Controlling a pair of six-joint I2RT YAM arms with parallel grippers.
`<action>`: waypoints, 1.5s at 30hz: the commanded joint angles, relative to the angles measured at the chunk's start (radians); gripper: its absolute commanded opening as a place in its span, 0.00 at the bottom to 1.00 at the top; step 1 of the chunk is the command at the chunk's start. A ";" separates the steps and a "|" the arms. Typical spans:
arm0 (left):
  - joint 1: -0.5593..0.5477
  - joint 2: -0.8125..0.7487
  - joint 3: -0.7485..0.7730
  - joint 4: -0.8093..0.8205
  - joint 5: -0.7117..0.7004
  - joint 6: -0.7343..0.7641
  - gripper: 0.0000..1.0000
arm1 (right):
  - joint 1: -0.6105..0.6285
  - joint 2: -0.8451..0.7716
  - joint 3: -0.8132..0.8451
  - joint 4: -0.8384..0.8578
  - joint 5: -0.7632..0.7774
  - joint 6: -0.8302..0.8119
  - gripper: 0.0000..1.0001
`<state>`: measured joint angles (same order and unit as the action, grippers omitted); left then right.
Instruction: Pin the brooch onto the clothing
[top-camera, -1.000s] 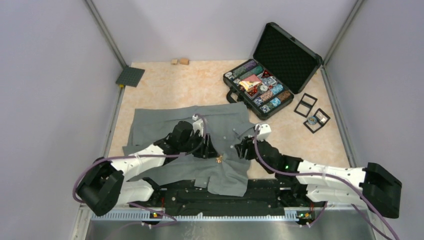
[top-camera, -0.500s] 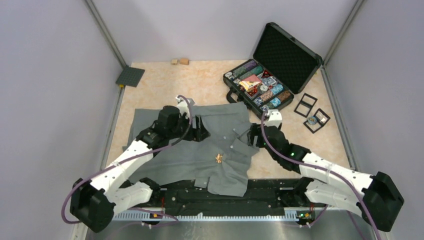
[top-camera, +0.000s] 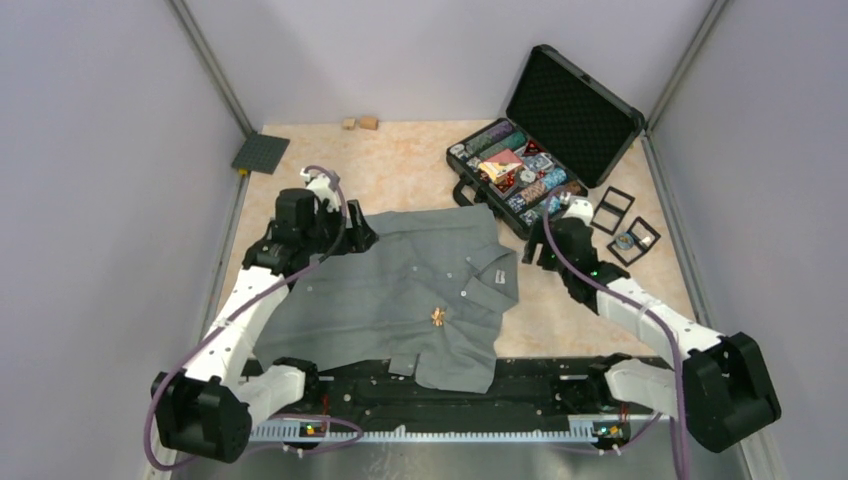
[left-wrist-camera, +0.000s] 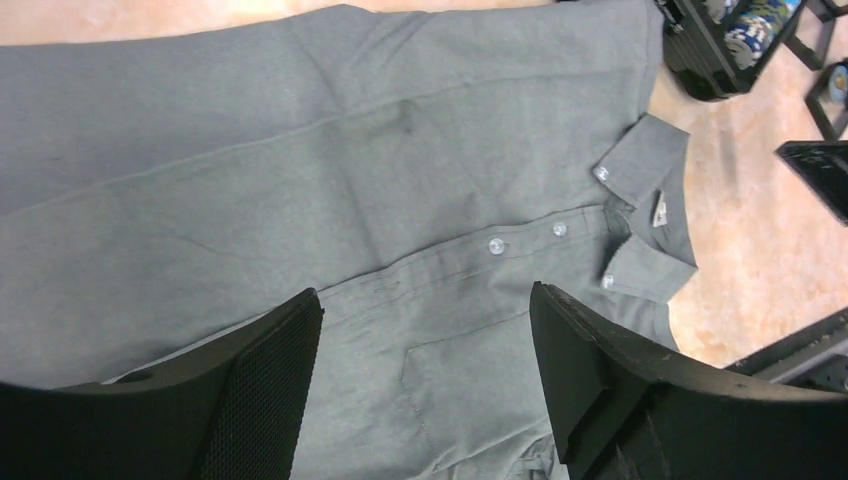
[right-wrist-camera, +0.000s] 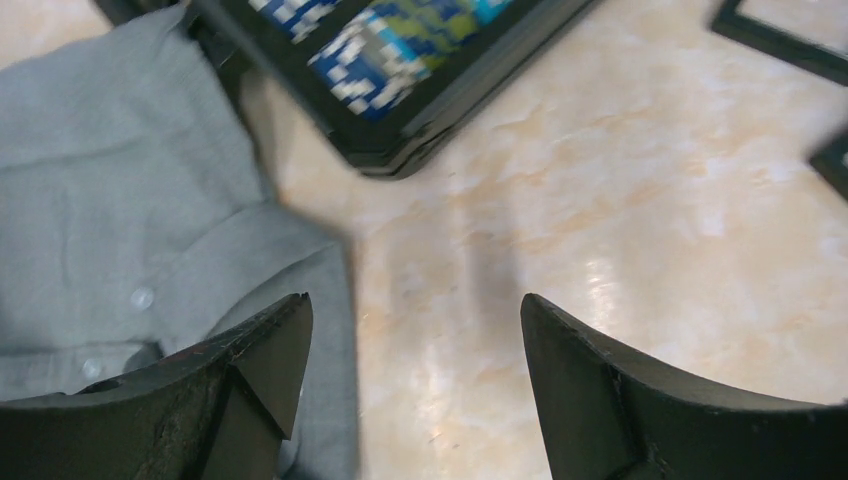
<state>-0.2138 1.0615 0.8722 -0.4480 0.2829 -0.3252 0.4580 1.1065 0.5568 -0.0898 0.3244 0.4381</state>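
Note:
The grey shirt (top-camera: 400, 290) lies flat on the table, collar to the right. A small gold brooch (top-camera: 438, 318) sits on its chest. My left gripper (top-camera: 355, 238) is open and empty above the shirt's far left edge; its wrist view shows the shirt (left-wrist-camera: 300, 180), pale buttons and the white neck label (left-wrist-camera: 660, 205), but not the brooch. My right gripper (top-camera: 532, 258) is open and empty over bare table just right of the collar; its wrist view shows the shirt's edge (right-wrist-camera: 120, 200) at the left.
An open black case (top-camera: 540, 150) of coloured poker chips stands at the back right, its corner in the right wrist view (right-wrist-camera: 400, 60). Two black frames (top-camera: 622, 225) lie right of it. A dark plate (top-camera: 260, 153) and two small blocks (top-camera: 360, 123) lie at the back.
Both arms have pulled back off the shirt: the left gripper up to the far left, the right gripper up to the right. The brooch stays on the shirt.

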 joint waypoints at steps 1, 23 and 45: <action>0.062 -0.009 0.028 0.020 -0.036 0.012 0.80 | -0.146 -0.004 0.036 0.040 -0.084 -0.006 0.78; 0.137 -0.072 0.021 -0.001 -0.246 0.115 0.77 | -0.581 0.110 0.020 0.187 0.028 -0.020 0.67; 0.136 -0.090 0.010 0.017 -0.211 0.104 0.77 | -0.581 0.507 0.251 0.154 0.184 -0.197 0.61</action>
<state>-0.0792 0.9855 0.8810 -0.4713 0.0597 -0.2283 -0.1207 1.5883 0.7696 0.0521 0.4969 0.2600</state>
